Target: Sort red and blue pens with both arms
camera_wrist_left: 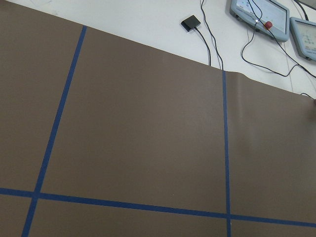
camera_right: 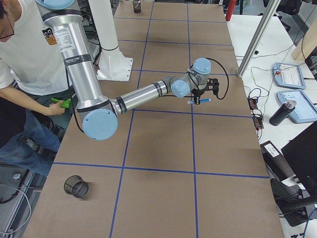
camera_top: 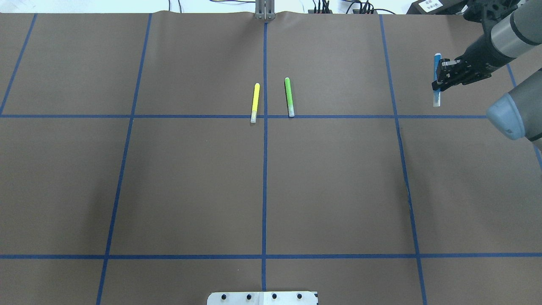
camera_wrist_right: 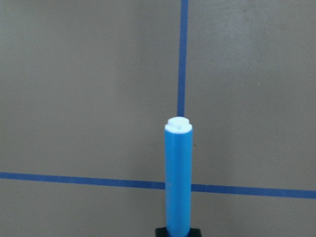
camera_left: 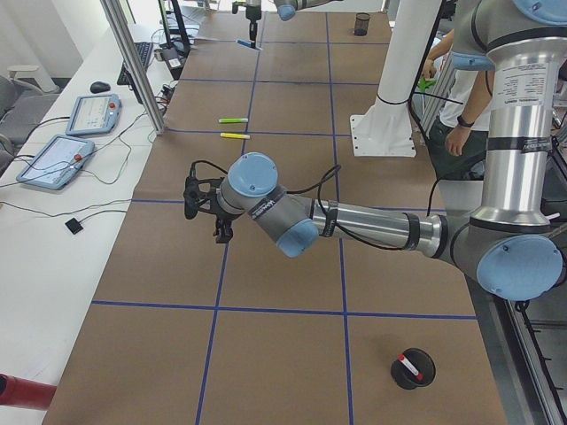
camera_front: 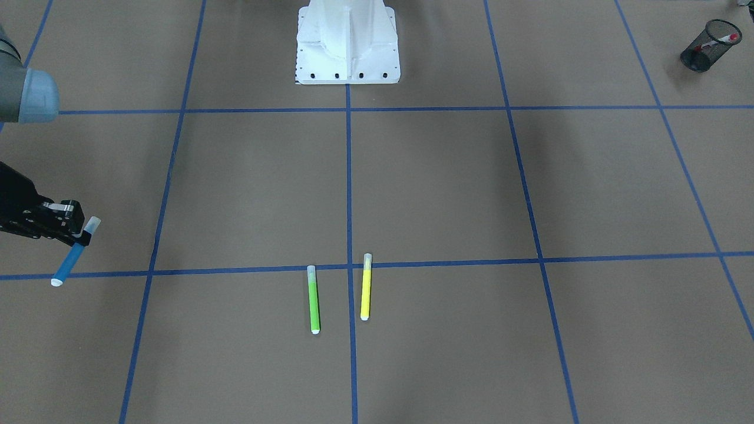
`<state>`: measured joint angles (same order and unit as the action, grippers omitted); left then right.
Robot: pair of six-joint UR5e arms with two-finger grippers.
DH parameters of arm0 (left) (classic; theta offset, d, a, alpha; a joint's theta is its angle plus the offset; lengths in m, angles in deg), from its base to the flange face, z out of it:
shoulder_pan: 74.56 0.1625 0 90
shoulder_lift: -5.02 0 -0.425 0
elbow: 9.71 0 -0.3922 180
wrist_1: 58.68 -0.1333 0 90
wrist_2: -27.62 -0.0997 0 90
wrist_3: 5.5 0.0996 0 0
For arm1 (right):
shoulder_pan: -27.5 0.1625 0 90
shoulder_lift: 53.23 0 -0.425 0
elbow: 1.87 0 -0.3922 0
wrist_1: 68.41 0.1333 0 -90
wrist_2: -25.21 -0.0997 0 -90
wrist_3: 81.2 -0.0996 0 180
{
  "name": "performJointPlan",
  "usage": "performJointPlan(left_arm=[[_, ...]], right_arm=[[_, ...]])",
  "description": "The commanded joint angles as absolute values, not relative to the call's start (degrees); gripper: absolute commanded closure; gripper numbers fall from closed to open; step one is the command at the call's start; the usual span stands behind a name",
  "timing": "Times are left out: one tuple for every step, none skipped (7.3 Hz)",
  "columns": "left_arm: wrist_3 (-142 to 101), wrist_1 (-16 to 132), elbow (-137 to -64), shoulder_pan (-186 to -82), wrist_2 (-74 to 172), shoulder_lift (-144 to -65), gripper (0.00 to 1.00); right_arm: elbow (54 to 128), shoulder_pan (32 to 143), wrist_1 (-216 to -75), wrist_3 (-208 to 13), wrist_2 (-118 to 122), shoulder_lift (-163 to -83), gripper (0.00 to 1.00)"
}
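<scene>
My right gripper [camera_top: 440, 79] is shut on the blue pen [camera_top: 436, 63] and holds it above the table's far right part. The same pen [camera_front: 69, 259] hangs tilted at the front-facing view's left edge, white tip down. In the right wrist view the blue pen [camera_wrist_right: 177, 177] fills the middle, pointing away. The red pen [camera_front: 720, 40] stands in a black mesh cup [camera_front: 702, 48] near the robot's left side. My left gripper [camera_left: 221, 232] hovers over the table in the exterior left view only; it is open.
A green pen [camera_front: 313, 300] and a yellow pen [camera_front: 365, 288] lie side by side at the table's far middle. A second mesh cup [camera_right: 77, 187] stands near the robot's right side. The white robot base [camera_front: 347, 44] is at the near edge. A person [camera_right: 25, 64] stands beside the base.
</scene>
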<state>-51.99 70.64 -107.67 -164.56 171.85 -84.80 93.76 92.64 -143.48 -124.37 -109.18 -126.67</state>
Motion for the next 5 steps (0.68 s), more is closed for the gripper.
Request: performJointPlan(left_arm=[[-51.99, 70.6, -107.53, -164.56, 171.85, -84.81, 0.0], [-51.99, 70.6, -107.53, -164.56, 171.85, -84.89, 0.0], [-51.99, 70.6, -107.53, -164.56, 171.85, -84.89, 0.0], [-51.99, 70.6, -107.53, -164.56, 171.85, -84.89, 0.0], [-51.99, 70.6, -107.53, -164.56, 171.85, -84.89, 0.0]], right_arm=[[94.63, 93.33, -143.38, -124.18, -109.17, -128.28, 1.0], [95.42, 93.6, -143.38, -124.18, -109.0, -129.6, 1.0], [96.64, 94.21, -143.29, -124.0, -109.08, -131.44, 1.0], [98.31, 95.0, -143.29, -123.83, -109.09, -133.63, 1.0], [99.54, 96.4, -143.29, -122.35, -109.09, -135.83, 1.0]])
